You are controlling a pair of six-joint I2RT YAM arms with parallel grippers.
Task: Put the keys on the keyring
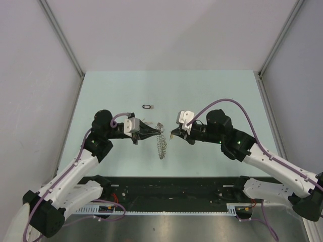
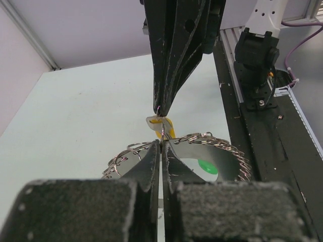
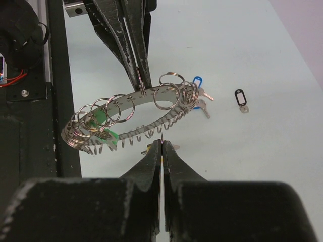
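Note:
The keyring (image 1: 161, 144) is a silver toothed loop hung with small split rings. It hangs above the table from my left gripper (image 1: 153, 134), which is shut on its rim (image 2: 222, 146). My right gripper (image 1: 172, 134) faces it from the right, just short of the near rim (image 3: 136, 132), and is shut on the small ring of a yellow-tagged key (image 2: 169, 127). A green-tagged key (image 3: 108, 136) hangs on the keyring, and a blue-tagged key (image 3: 197, 80) lies on the table behind it. A black-tagged key (image 1: 147, 106) lies on the table beyond both grippers and shows in the right wrist view (image 3: 241, 97).
The pale green table (image 1: 212, 96) is walled by white panels at the back and sides. A black rail (image 1: 171, 189) with the arm bases runs along the near edge.

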